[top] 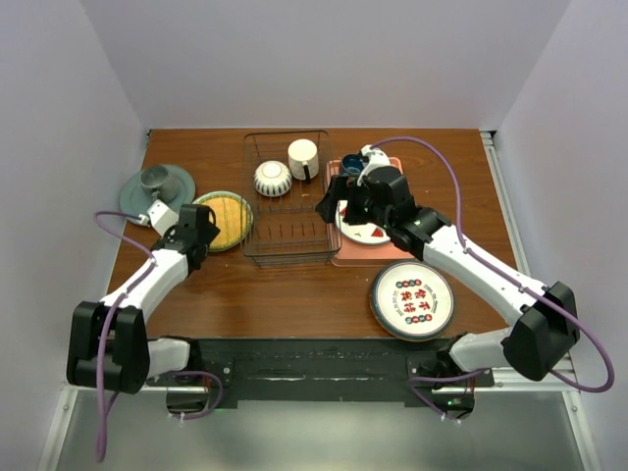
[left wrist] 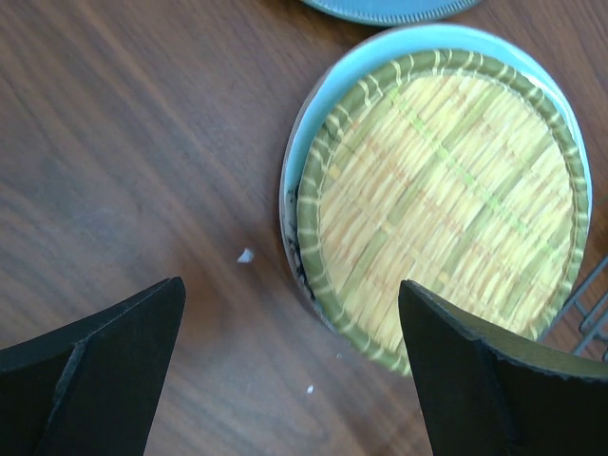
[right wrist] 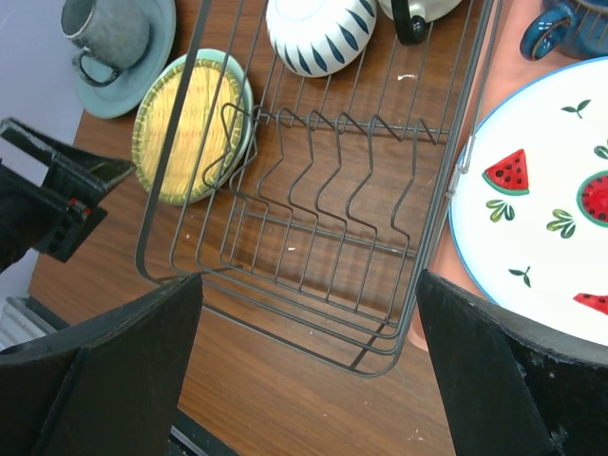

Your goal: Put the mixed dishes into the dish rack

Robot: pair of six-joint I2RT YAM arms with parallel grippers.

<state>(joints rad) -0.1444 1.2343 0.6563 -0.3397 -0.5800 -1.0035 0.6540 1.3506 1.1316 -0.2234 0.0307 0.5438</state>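
The dish rack (top: 287, 235) (right wrist: 353, 127), a dark wire basket, stands mid-table. A cream bowl (top: 272, 178) (right wrist: 318, 33) and a cream mug (top: 302, 158) (right wrist: 418, 14) sit in its far end. Left of it the yellow textured plate (top: 228, 220) (left wrist: 442, 199) (right wrist: 185, 128) lies on the mint-green plate (left wrist: 323, 104). A teal-rimmed patterned plate (top: 412, 299) lies at the front right. My left gripper (top: 203, 219) (left wrist: 290, 283) is open, low over the yellow plate's near-left edge. My right gripper (top: 332, 209) (right wrist: 309, 275) is open above the rack's near right corner, holding nothing.
A grey-green cup on its saucer (top: 157, 186) (right wrist: 114, 38) sits far left. A pink tray (top: 343, 257) right of the rack carries a white fruit-patterned plate (top: 361, 231) (right wrist: 551, 209) and a blue cup (top: 351, 165) (right wrist: 560, 28). White walls close three sides.
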